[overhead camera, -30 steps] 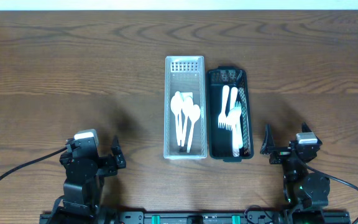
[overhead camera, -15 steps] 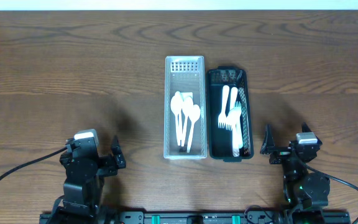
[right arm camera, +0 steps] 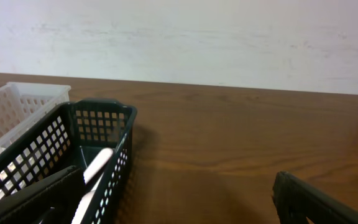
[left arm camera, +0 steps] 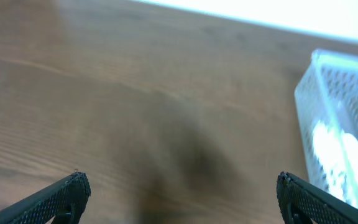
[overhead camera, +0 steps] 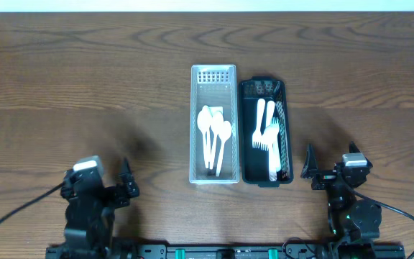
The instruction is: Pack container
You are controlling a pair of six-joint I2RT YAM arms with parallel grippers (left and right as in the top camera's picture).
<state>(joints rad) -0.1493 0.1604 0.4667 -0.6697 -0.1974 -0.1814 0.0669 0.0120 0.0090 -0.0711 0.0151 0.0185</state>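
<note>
A white basket (overhead camera: 213,70) holding white plastic spoons (overhead camera: 214,137) stands mid-table, with a black basket (overhead camera: 264,81) holding white forks (overhead camera: 266,133) against its right side. My left gripper (overhead camera: 126,183) is raised at the front left, well away from both baskets, open and empty. In the left wrist view the left gripper (left arm camera: 179,186) frames bare wood, with the white basket (left arm camera: 328,93) at the right edge. My right gripper (overhead camera: 315,171) rests open just right of the black basket's near end. In the right wrist view, the right gripper (right arm camera: 179,186) is empty beside the black basket (right arm camera: 114,112).
Dark wooden table (overhead camera: 85,79) stretches around the two baskets. A pale wall (right arm camera: 197,37) stands behind the table's far edge. Cables loop outward from both grippers' wrists.
My left arm has moved very slightly left. The right arm and both baskets have not moved.
</note>
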